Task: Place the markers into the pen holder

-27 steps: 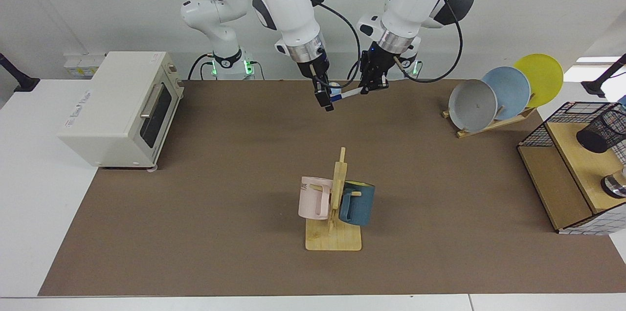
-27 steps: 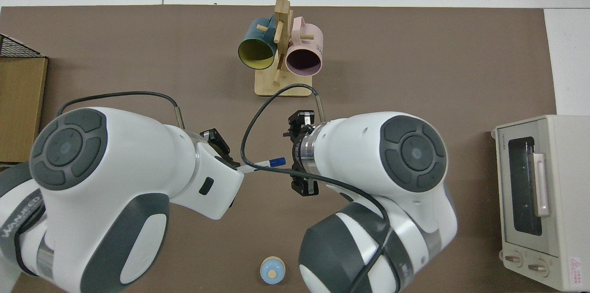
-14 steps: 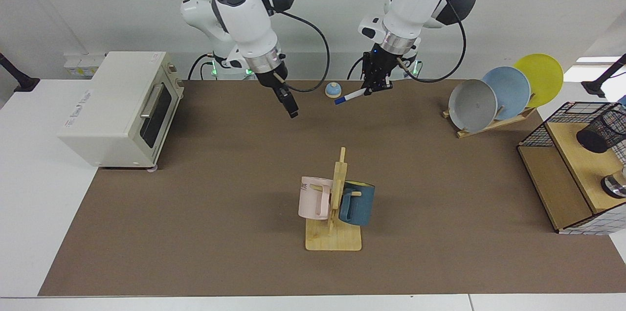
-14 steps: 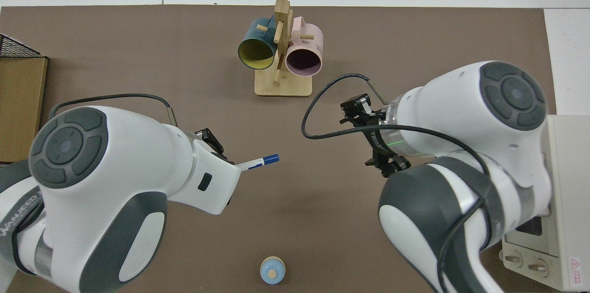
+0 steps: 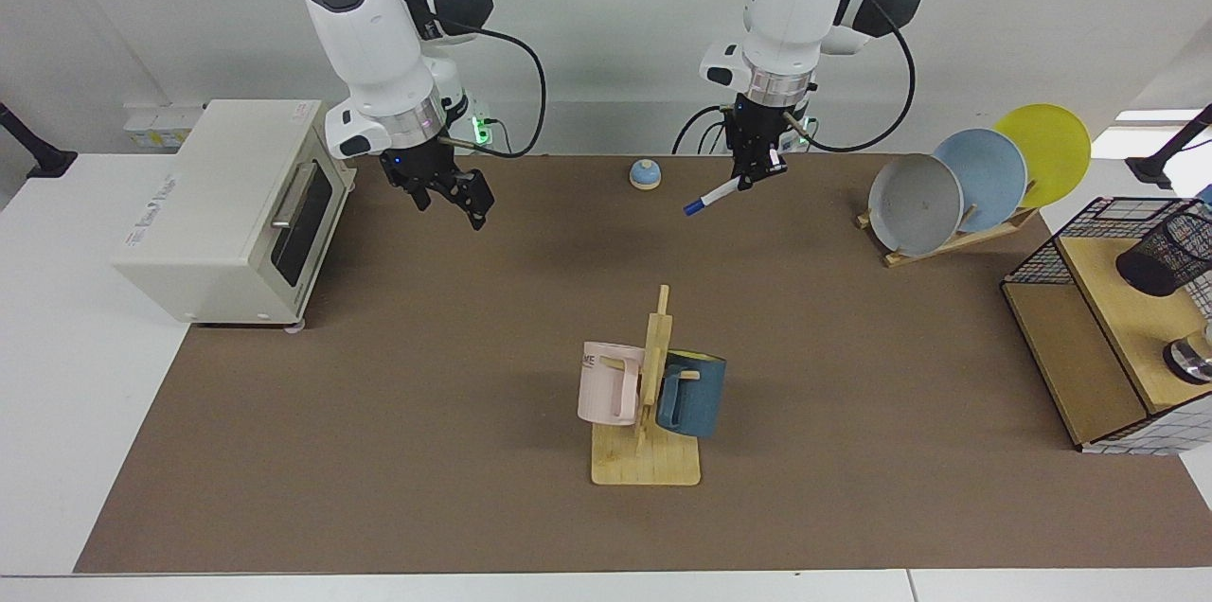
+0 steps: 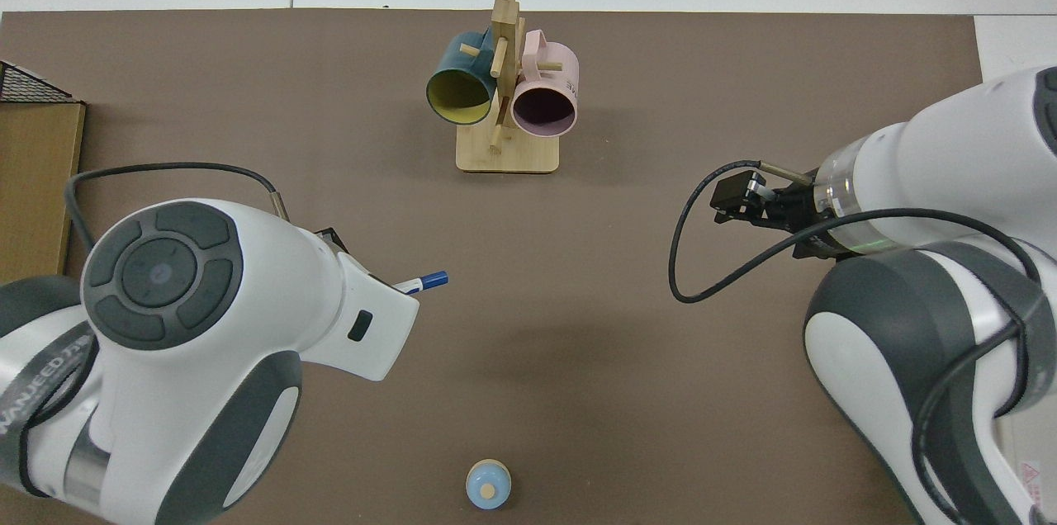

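Above the far side of the brown mat (image 5: 398, 413), the left gripper (image 5: 755, 174) hangs from an arm that drops almost straight down from its elbow, wrist vertical and fingers pointing at the table. Its fingers are closed on the white end of the marker (image 5: 716, 194), which slants down and to the view's left with its blue cap lowest, clear of the mat. From above, only the capped tip of the marker (image 6: 422, 283) pokes out past the arm's white wrist housing. A small blue dome-shaped object (image 5: 644, 173) sits on the mat just left of the marker.

Farther left, the right gripper (image 5: 461, 198) hovers beside the toaster oven (image 5: 237, 204), its wrist angled so the fingers point down and toward the middle of the table. The fingers stand apart and hold nothing; in the top view that gripper (image 6: 737, 199) reaches inward from the frame's right.

At the far right edge, the pen holder (image 5: 1163, 254) lies tilted on a wooden shelf (image 5: 1117, 299) inside a wire basket, well apart from the marker. A mug rack (image 5: 650, 413) with two mugs stands near the mat's centre.
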`<state>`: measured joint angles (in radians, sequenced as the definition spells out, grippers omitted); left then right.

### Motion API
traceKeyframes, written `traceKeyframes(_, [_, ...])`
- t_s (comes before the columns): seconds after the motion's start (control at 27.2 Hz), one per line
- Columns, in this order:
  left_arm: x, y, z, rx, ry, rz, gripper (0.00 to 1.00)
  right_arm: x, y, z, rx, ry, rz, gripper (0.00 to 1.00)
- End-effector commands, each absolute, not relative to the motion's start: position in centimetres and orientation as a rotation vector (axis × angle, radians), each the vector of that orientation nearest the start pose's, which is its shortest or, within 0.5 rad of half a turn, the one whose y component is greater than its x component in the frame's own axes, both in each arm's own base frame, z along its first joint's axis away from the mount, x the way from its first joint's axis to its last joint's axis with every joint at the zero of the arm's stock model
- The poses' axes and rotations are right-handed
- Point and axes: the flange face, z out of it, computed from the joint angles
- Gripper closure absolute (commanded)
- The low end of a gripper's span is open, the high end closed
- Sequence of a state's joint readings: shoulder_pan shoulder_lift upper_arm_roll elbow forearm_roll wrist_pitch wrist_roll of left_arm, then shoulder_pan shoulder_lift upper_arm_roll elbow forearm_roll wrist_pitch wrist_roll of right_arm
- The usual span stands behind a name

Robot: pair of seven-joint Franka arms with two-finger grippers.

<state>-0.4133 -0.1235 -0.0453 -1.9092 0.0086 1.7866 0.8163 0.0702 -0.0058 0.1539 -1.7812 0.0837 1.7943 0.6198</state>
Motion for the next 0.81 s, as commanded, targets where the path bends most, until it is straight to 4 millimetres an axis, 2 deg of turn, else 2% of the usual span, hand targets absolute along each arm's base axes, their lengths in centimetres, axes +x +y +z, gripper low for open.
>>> traceKeyframes(0.0, [47.1,-20.6,55.6,-2.472,1.781,0.044,1.00,53.3,12.7,56.8,-3.066,0.398,0.001,0.00])
traceKeyframes(0.15, [47.9,-18.1,55.7,-2.439,1.717,0.102,1.00,52.7,11.3,57.8,-3.093,0.252,0.004,0.00])
traceKeyframes(0.33, [49.0,-14.5,57.6,-2.389,1.619,0.154,1.00,52.8,9.6,58.4,-3.113,0.109,-0.007,0.00])
traceKeyframes(0.44, [49.6,-12.6,59.2,-2.305,1.635,0.169,1.00,52.8,9.4,57.9,-3.126,0.086,0.040,0.00])
traceKeyframes(0.55, [50.3,-10.9,61.3,-2.203,1.694,0.166,1.00,53.1,8.8,59.5,-3.125,0.100,0.013,0.00])
traceKeyframes(0.66, [50.8,-9.5,62.3,-2.141,1.698,0.185,1.00,53.5,7.7,60.0,-3.128,0.106,0.048,0.00])
traceKeyframes(0.77, [50.9,-8.7,62.7,-2.100,1.682,0.210,1.00,54.3,7.3,61.1,-3.142,0.020,0.051,0.00])
